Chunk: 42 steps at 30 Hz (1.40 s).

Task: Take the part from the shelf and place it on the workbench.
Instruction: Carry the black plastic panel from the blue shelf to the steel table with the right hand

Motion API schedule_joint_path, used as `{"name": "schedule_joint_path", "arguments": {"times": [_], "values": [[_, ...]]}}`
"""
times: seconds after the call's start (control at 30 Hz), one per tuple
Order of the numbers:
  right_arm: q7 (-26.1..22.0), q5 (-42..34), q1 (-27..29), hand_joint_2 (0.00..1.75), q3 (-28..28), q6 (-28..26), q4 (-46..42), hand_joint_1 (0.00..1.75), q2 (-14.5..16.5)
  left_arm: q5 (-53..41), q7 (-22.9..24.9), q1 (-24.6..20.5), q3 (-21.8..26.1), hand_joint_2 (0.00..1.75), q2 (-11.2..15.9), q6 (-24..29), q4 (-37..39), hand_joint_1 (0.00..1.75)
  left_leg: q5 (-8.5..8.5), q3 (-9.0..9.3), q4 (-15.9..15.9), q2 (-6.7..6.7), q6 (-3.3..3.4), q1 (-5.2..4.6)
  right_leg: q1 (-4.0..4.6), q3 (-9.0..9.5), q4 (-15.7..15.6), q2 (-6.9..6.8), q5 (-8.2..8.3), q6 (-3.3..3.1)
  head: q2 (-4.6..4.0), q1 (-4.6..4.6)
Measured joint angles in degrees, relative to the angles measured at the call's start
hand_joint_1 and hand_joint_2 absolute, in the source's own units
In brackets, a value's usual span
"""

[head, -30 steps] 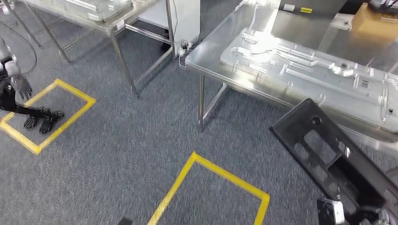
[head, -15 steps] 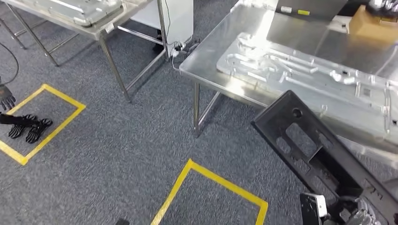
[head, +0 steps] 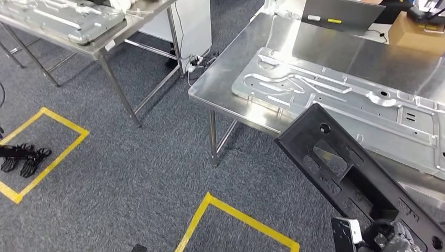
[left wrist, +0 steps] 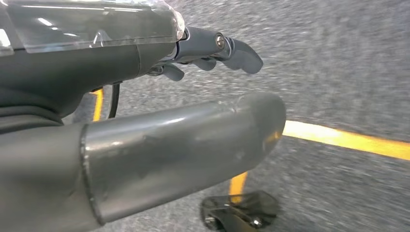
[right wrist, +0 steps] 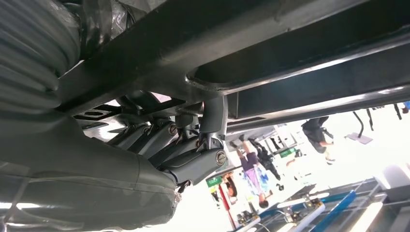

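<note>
Gripping the long black part (head: 357,173) at its near end, the right hand (head: 391,239) is showing at the lower right of the head view, and in the right wrist view its fingers (right wrist: 193,154) are curling up against the part's underside. The part is slanting up and away from the hand, its far end overlapping the near edge of the steel surface (head: 325,47) on the right; whether it is touching that edge cannot be told. A large pressed metal panel (head: 341,100) is lying flat on this surface, and farther back a laptop (head: 341,13) and a cardboard box (head: 417,31) are sitting on it. The left hand (left wrist: 212,50) is hanging over the grey carpet (head: 131,168) in the left wrist view, holding nothing, its fingers loosely apart. Yellow tape (head: 241,218) is marking rectangles on the carpet, one near and one at the left. A second steel table (head: 105,44) is standing at the far left, carrying another metal panel (head: 57,18).
</note>
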Motion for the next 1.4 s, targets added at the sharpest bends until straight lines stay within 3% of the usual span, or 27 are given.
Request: {"name": "schedule_joint_path", "arguments": {"times": [0.03, 0.1, 0.13, 0.17, 0.2, 0.27, 0.33, 0.37, 0.43, 0.5, 0.63, 0.67, 0.7, 0.8, 0.87, 0.93, 1.0, 1.07, 1.17, 1.2, 1.23, 1.3, 1.33, 1.4], "values": [[0.01, -0.01, 0.01, 1.75, 0.10, 0.02, -0.05, 1.75, -0.03, 0.01, -0.04, -0.06, 0.00, 0.00, 0.01, -0.08, 0.00, 0.00, -0.95, -2.42, 3.66, -0.02, 0.01, 0.00, 0.02, 0.61, -0.21, 0.01, -0.42, -0.38, 0.00, -0.02], [0.03, -0.02, -0.01, 1.75, 0.23, 0.10, -0.07, 1.75, -0.09, 0.05, -0.09, 0.07, 0.02, 0.00, 0.09, -0.22, 0.00, 0.00, -4.38, -7.42, 9.73, -0.02, 0.11, -0.06, 0.22, 1.77, -0.32, 0.23, -1.45, -0.81, 0.00, -0.03], [0.06, -0.03, 0.00, 1.75, 0.26, 0.20, -0.07, 1.75, -0.16, 0.07, -0.10, 0.20, 0.04, 0.00, 0.21, -0.30, 0.00, 0.00, -5.75, -9.28, 11.01, -0.02, 0.20, -0.11, 0.36, 2.46, -0.33, 0.41, -2.04, -0.89, 0.00, -0.04], [0.09, -0.05, 0.00, 1.75, 0.27, 0.31, -0.07, 1.75, -0.25, 0.08, -0.10, 0.31, 0.07, 0.00, 0.34, -0.34, 0.00, 0.00, -5.96, -10.35, 10.59, -0.02, 0.37, -0.18, 0.51, 3.25, -0.33, 0.59, -2.65, -0.90, 0.00, -0.04], [0.13, -0.07, -0.01, 1.75, 0.27, 0.45, -0.08, 1.75, -0.36, 0.08, -0.09, 0.38, 0.10, 0.00, 0.49, -0.38, 0.00, 0.00, -4.71, -10.72, 8.58, -0.02, 0.66, -0.32, 0.64, 4.14, -0.33, 0.73, -3.31, -0.87, 0.00, -0.04], [0.22, -0.14, -0.05, 1.75, 0.29, 0.77, -0.09, 1.75, -0.53, 0.08, -0.06, 0.50, 0.20, 0.00, 0.89, -0.42, 0.01, 0.00, 1.64, -10.35, 2.08, -0.09, 1.69, -0.94, 0.85, 5.84, -0.35, 0.82, -4.69, -0.69, 0.00, -0.01], [0.41, -0.20, -0.14, 1.75, 0.35, 0.98, -0.11, 1.75, -0.68, 0.08, 0.03, 0.60, 0.32, 0.00, 1.31, -0.43, 0.02, 0.00, 6.18, -9.86, -2.16, -0.30, 2.43, -1.57, 0.89, 6.72, -0.57, 1.04, -5.80, -0.16, 0.00, -0.06], [0.52, -0.20, -0.14, 1.75, 0.39, 1.02, -0.12, 1.75, -0.77, 0.08, 0.08, 0.65, 0.38, 0.00, 1.45, -0.44, 0.02, 0.00, 6.87, -9.76, -2.89, -0.42, 2.57, -1.70, 0.90, 7.04, -0.53, 1.14, -5.98, 0.20, 0.00, -0.08], [0.79, -0.21, -0.12, 1.75, 0.48, 1.03, -0.22, 1.75, -1.10, 0.07, 0.11, 0.67, 0.53, 0.00, 1.43, -0.54, 0.03, 0.00, 6.69, -8.54, -3.90, -0.49, 2.80, -1.53, 0.87, 7.63, -0.27, 1.13, -5.85, 0.87, 0.00, -0.13], [1.04, -0.20, -0.30, 1.75, 0.49, 1.25, -0.40, 1.75, -1.71, -0.03, 0.11, 0.62, 0.66, 0.00, 1.39, -0.66, 0.04, 0.00, 6.54, -6.81, -4.96, -0.52, 3.28, -1.14, 0.85, 6.73, 2.60, 0.94, -5.99, 1.44, 0.00, -0.09], [1.72, -0.15, -0.86, 1.75, 0.49, 2.39, -0.57, 1.75, -3.25, -0.37, 0.14, 0.40, 0.72, 0.00, 1.42, -0.73, 0.04, 0.00, 5.14, -4.55, -5.69, -0.55, 3.58, -0.92, 0.17, -1.49, 13.39, 0.65, -10.68, 2.75, 0.00, -0.04], [2.03, -0.03, -0.95, 1.75, 0.48, 2.69, -0.56, 1.75, -3.68, -0.50, 0.18, 0.46, 0.74, 0.00, 1.42, -0.78, 0.04, 0.00, 4.61, -3.90, -5.70, -0.58, 3.51, -0.91, 0.03, -2.72, 13.60, 0.58, -10.69, 2.93, 0.00, -0.04], [2.56, 0.18, -1.16, 1.75, 0.47, 3.24, -0.53, 1.75, -4.21, -0.70, 0.22, 0.54, 0.75, 0.00, 1.42, -0.87, 0.04, 0.00, 4.05, -3.17, -5.70, -0.60, 3.40, -0.90, -0.05, -3.02, 11.91, 0.54, -9.20, 2.97, 0.00, -0.03], [4.87, 1.03, -2.58, 1.75, 0.28, 5.56, 0.02, 1.75, -6.37, -1.31, 0.27, 0.59, 0.77, 0.00, 1.42, -1.18, 0.04, 0.00, 2.70, -1.36, -5.77, -0.52, 3.01, -0.89, -0.04, -1.23, 3.23, 0.46, -1.53, 2.60, 0.00, -0.04], [6.77, 1.59, -4.69, 1.75, -0.37, 7.27, 1.55, 1.75, -9.00, -1.77, 0.26, 0.36, 0.76, 0.00, 1.46, -1.53, 0.05, 0.00, 2.12, -0.82, -5.89, -0.48, 2.55, -0.91, 0.39, -0.81, 0.60, 0.34, 0.24, 2.04, 0.00, -0.08], [8.66, 1.96, -7.88, 1.75, -1.51, 9.03, 4.08, 1.75, -12.76, -2.25, 0.14, 0.02, 0.76, 0.00, 1.57, -2.00, 0.07, 0.00, 2.02, -0.23, -5.57, -0.45, 1.83, -0.99, 0.83, -0.78, 0.12, 0.33, 0.36, 1.21, 0.00, -0.13], [9.90, 1.93, -11.57, 1.75, -2.60, 10.65, 7.17, 1.75, -16.82, -2.63, -0.11, -0.29, 0.75, 0.00, 1.81, -2.35, 0.07, 0.00, 1.85, -0.16, -4.44, -0.39, 1.35, -1.04, 0.58, -0.03, -0.47, 0.47, 1.12, 0.42, 0.00, -0.14], [10.77, 1.64, -15.32, 1.75, -3.36, 12.22, 10.51, 1.75, -20.67, -2.99, -0.32, -0.62, 0.73, 0.00, 2.09, -2.64, 0.08, 0.00, 0.37, -2.36, -0.46, -0.38, 1.26, -0.98, 0.22, 0.54, -0.98, 0.49, 1.18, -0.02, 0.00, -0.17], [12.09, 1.54, -20.23, 1.75, -3.79, 14.45, 15.54, 1.75, -25.37, -3.41, -0.40, -0.76, 0.68, 0.00, 2.44, -3.04, 0.13, 0.00, -3.72, -8.85, 9.20, -0.38, 0.97, -0.83, 0.25, 0.63, -1.06, 0.48, 0.86, -0.33, 0.00, -0.19], [12.58, 1.76, -21.57, 1.75, -3.79, 15.10, 17.00, 1.75, -26.61, -3.55, -0.38, -0.68, 0.68, 0.00, 2.58, -3.10, 0.14, 0.00, -3.67, -10.19, 10.22, -0.38, 0.83, -0.81, 0.27, 0.73, -1.05, 0.48, 0.69, -0.32, 0.00, -0.20], [13.13, 2.07, -22.78, 1.75, -3.78, 15.73, 18.43, 1.75, -27.82, -3.69, -0.37, -0.62, 0.68, 0.00, 2.72, -3.13, 0.15, 0.00, -2.35, -10.63, 9.30, -0.37, 0.75, -0.81, 0.26, 0.91, -1.02, 0.48, 0.52, -0.23, 0.00, -0.20], [14.18, 2.91, -25.17, 1.75, -3.73, 16.79, 21.17, 1.75, -30.06, -3.99, -0.31, -0.60, 0.67, 0.00, 3.03, -3.15, 0.15, 0.00, 2.88, -9.10, 2.64, -0.31, 0.83, -0.81, 0.24, 1.47, -0.96, 0.42, 0.08, 0.09, 0.00, -0.20], [14.61, 3.39, -26.60, 1.75, -3.61, 17.31, 22.72, 1.75, -31.13, -4.10, -0.25, -0.65, 0.66, 0.00, 3.16, -3.18, 0.16, 0.00, 4.56, -8.20, -0.67, -0.24, 1.02, -0.91, 0.25, 1.68, -0.87, 0.37, -0.09, 0.29, 0.00, -0.19], [15.27, 4.35, -29.86, 1.75, -3.13, 18.27, 25.77, 1.75, -33.13, -4.27, -0.06, -0.84, 0.62, 0.00, 3.35, -3.26, 0.19, 0.00, 5.71, -7.37, -4.23, -0.12, 1.61, -1.25, 0.25, 1.58, -0.73, 0.39, -0.33, 0.93, 0.00, -0.21]]}}
